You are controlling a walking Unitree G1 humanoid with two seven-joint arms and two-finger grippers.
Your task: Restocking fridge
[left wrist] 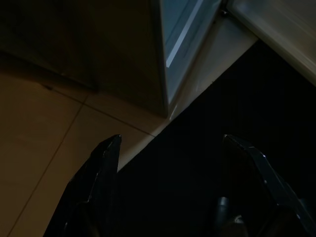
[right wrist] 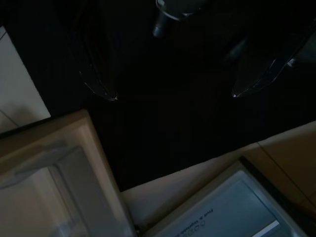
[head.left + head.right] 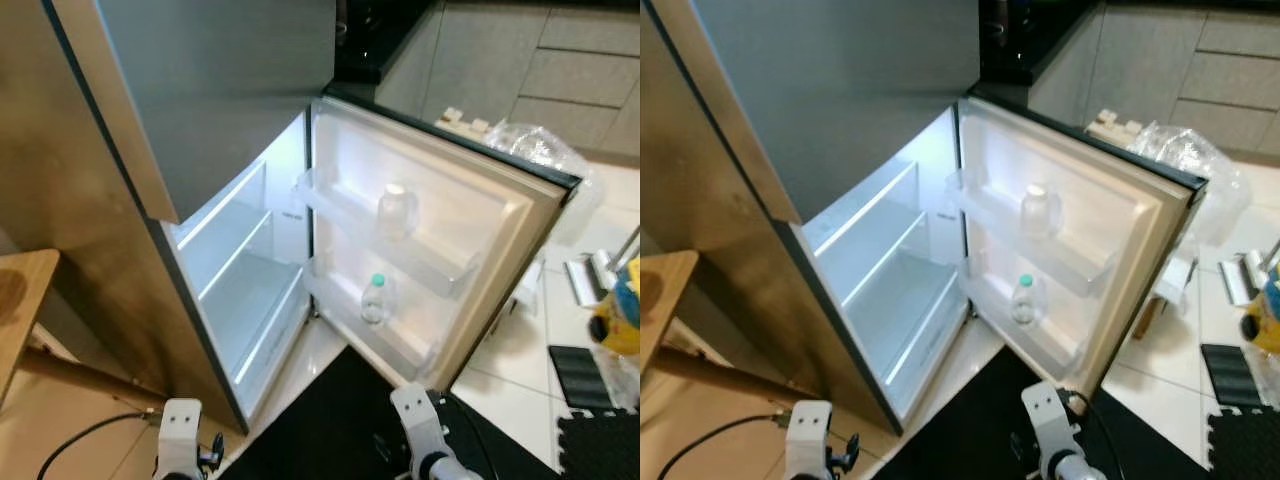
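A: Fridge (image 3: 130, 230), brown-sided, stands with its lower door (image 3: 440, 240) swung wide and the lit inner shelves (image 3: 245, 290) bare and white.

B: And the door racks?

A: The upper door shelf (image 3: 400, 245) carries a clear jar (image 3: 396, 210) with a pale lid. The lower door shelf (image 3: 375, 335) carries a small water bottle (image 3: 374, 299) with a green cap, standing upright.

B: Where do the arms sit against all that?

A: Both hang low in front of the fridge, over a black mat (image 3: 350, 420) that lies on the tiled floor (image 3: 510, 380). The left gripper (image 1: 170, 140) has its two black fingers (image 1: 101, 168) spread wide with nothing between them; past the fingertips lie the mat's edge, the tan tiles and the bottom corner of the fridge body. The right gripper (image 2: 173, 96) is also spread and holds nothing; its view is very dark, with the mat beyond the fingertips and, farther out, the foot of the open door and the fridge sill.

B: So the bottle is well apart from both?

A: Yes, well beyond either pair of fingers, up in the door.

B: Anything smaller around?

A: A wooden table (image 3: 20, 300) corner at the robot's left, a black cable (image 3: 85, 435) attached to the left gripper, and crumpled clear plastic (image 3: 540, 150) behind the door's top edge.
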